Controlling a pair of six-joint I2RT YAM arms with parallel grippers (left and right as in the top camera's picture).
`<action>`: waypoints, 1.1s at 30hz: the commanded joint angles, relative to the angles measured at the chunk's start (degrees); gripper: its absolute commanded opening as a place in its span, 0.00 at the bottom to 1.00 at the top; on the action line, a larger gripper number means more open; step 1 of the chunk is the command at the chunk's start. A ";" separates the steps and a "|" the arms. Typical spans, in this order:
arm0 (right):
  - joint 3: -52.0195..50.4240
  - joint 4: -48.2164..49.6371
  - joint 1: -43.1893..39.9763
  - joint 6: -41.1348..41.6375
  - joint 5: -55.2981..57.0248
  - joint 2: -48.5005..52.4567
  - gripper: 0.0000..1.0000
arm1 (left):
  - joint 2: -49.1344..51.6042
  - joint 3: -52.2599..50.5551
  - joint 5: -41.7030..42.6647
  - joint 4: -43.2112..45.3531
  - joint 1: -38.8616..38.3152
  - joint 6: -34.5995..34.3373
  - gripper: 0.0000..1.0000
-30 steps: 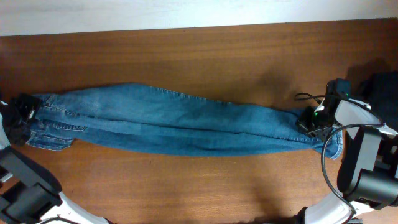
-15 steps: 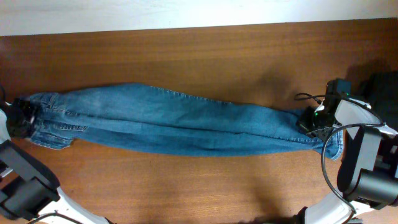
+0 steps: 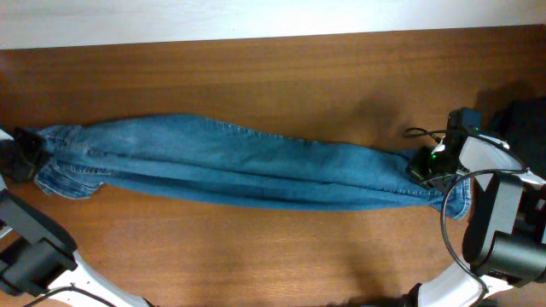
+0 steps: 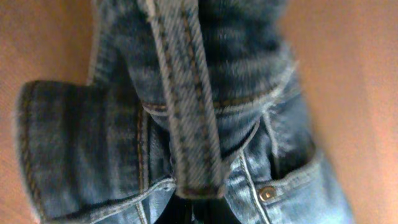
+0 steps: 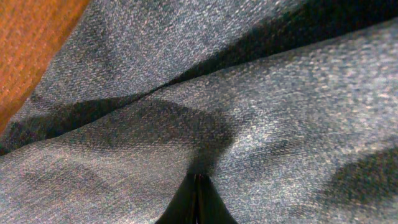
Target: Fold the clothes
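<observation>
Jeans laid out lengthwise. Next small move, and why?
Probably open the left tool and let go of the waistband end, keeping the right tool where it is. The jeans lie stretched along the table, left tool shut on the waistband end, right tool shut on the leg end, so the left tool's pull looks done.

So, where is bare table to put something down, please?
Free: the wide wood strip of the table beyond the jeans, toward the wall, and the near strip in front of them. Crowded: both ends, where the left tool and right tool grip the denim.
</observation>
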 commanded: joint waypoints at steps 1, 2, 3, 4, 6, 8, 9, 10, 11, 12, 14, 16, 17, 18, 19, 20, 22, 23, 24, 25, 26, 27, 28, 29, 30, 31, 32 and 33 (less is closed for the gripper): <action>-2.08 -1.46 -1.66 -0.44 8.09 3.15 0.04 | -0.26 12.63 3.23 -1.86 0.92 4.07 0.01; -2.08 -1.49 -1.66 -0.42 8.09 3.15 0.04 | -0.28 15.13 3.58 -2.86 0.70 4.92 0.01; -2.08 -1.46 -1.66 -0.42 8.09 3.15 0.04 | -0.28 18.84 3.56 -4.59 0.28 6.01 0.01; -2.08 -1.44 -1.66 -0.42 8.09 3.15 0.04 | -0.28 21.88 3.58 -6.27 -0.22 7.06 0.01; -2.08 -1.44 -1.66 -0.42 8.09 3.15 0.04 | -0.31 26.36 3.58 -9.05 -1.40 9.18 0.01; -2.08 -1.44 -1.66 -0.42 8.20 3.15 0.04 | -0.31 28.96 3.56 -10.71 -2.62 10.95 0.01; -2.08 -1.44 -1.66 -0.44 8.31 3.15 0.04 | -0.31 29.86 3.58 -11.67 -3.48 12.35 0.01; -2.08 -1.46 -1.66 -0.44 8.31 3.15 0.04 | -0.31 30.27 3.56 -12.59 -4.22 13.97 0.01; -2.08 -1.49 -1.66 -0.42 8.48 3.15 0.04 | -0.28 30.32 3.52 -15.17 -5.55 18.38 0.01; -2.08 -1.49 -1.66 -0.44 8.52 3.15 0.04 | -0.26 30.03 2.45 -17.77 -6.38 20.46 0.01; -2.08 -1.46 -1.66 -0.42 8.70 3.15 0.04 | -0.26 28.57 0.20 -21.27 -7.06 20.94 0.01; -2.08 -1.46 -1.66 -0.44 8.72 3.15 0.04 | -0.24 26.16 -0.15 -21.84 -6.60 20.94 0.01; -2.08 -1.46 -1.66 -0.44 8.72 3.15 0.04 | -0.22 25.20 -0.61 -21.77 -6.19 20.92 0.03; -2.08 -1.49 -1.66 -0.44 8.70 3.15 0.04 | -0.20 23.82 -2.19 -21.77 -5.46 20.85 0.06; -2.08 -1.51 -1.66 -0.44 8.70 3.15 0.04 | -0.17 23.21 -3.34 -21.81 -5.09 20.55 0.06; -2.08 -1.49 -1.66 -0.44 8.70 3.15 0.04 | -0.09 21.88 -6.93 -21.84 -4.11 17.97 0.11; -2.08 -1.51 -1.66 -0.42 8.70 3.15 0.04 | -0.07 21.14 -11.28 -22.75 -2.49 14.36 0.60; -2.08 -1.53 -1.66 -0.42 8.68 3.15 0.04 | -0.07 21.16 -11.76 -23.30 -1.55 14.01 0.76; -2.08 -1.55 -1.66 -0.44 8.70 3.15 0.04 | -0.07 21.16 -11.74 -23.52 -0.98 13.99 0.80; -2.08 -1.53 -1.66 -0.44 8.70 3.15 0.04 | -0.07 21.16 -11.76 -24.00 -0.28 13.81 0.99; -2.08 -1.53 -1.66 -0.44 8.68 3.15 0.04 | -0.07 21.16 -11.76 -24.41 0.15 13.05 0.99; -2.08 -1.53 -1.66 -0.42 8.68 3.15 0.04 | -0.07 21.16 -11.74 -25.05 0.70 11.52 0.99; -2.08 -1.53 -1.66 -0.42 8.68 3.15 0.04 | -0.07 21.16 -11.69 -25.53 1.01 10.62 0.99; -2.08 -1.51 -1.66 -0.44 8.68 3.15 0.04 | -0.09 21.16 -11.50 -26.16 1.11 10.16 0.99; -2.08 -1.51 -1.66 -0.44 8.68 3.15 0.04 | -0.09 21.16 -10.91 -26.97 1.11 10.16 0.99; -2.08 -1.51 -1.66 -0.44 8.68 3.15 0.04 | -0.09 21.16 -9.31 -27.91 0.96 10.23 0.99; -2.08 -1.49 -1.66 -0.42 8.68 3.15 0.04 | -0.09 21.16 -7.74 -28.30 0.61 10.80 0.99; -2.08 -1.49 -1.66 -0.44 8.68 3.15 0.04 | -0.09 21.18 -5.73 -28.15 0.07 12.96 0.99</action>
